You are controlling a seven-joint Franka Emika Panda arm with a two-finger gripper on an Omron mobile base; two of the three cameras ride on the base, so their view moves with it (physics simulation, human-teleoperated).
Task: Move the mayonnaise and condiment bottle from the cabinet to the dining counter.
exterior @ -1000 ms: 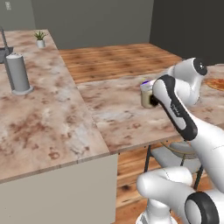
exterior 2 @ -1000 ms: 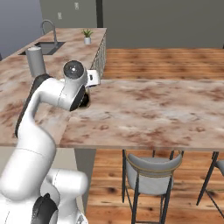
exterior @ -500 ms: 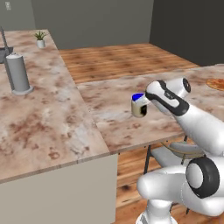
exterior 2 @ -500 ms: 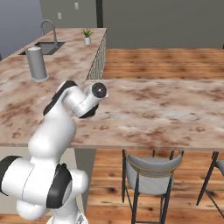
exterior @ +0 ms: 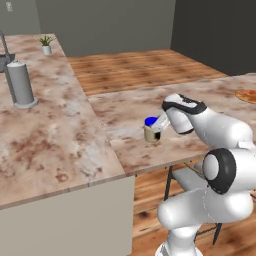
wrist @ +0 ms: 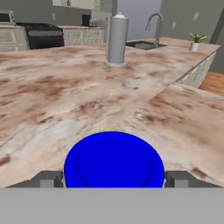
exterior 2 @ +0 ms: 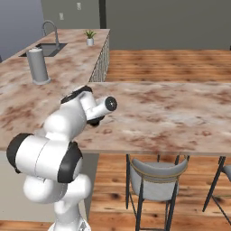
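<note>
— Where do we have the mayo point(exterior: 152, 129) right now?

— Held upright in the gripper, above the dining counter point(exterior: 210, 95), near its left end, close to where it meets the long counter point(exterior: 50, 135) with the sink point(exterior 2: 45, 48). We see the blue lid point(wrist: 113, 161) large and round at the bottom of the hand view, with marbled stone stretching away beyond it.

— And the gripper point(exterior: 159, 127)?

— Low over the counter, right at the jar. In the hand view its two fingertips point(wrist: 49, 178) stand on either side of the lid, spread about as wide as the lid itself. We read the jaws as wide apart, with the pads holding the jar's sides.

— Does the right base view help us?

— Not much. There the arm point(exterior 2: 85, 110) bends over the counter's near-left part and its own body hides the jar.

— What do we see on the stone?

— A grey cylinder point(exterior: 21, 84) stands upright on the long counter, left and far from the jar. A small potted plant point(exterior: 46, 45) sits at that counter's far end, and the tap point(exterior 2: 50, 30) rises by the sink. A flat orange round thing point(exterior: 247, 95) lies far to the right on the dining counter, too small for us to name. Stools point(exterior 2: 155, 178) stand under the near edge.
</note>
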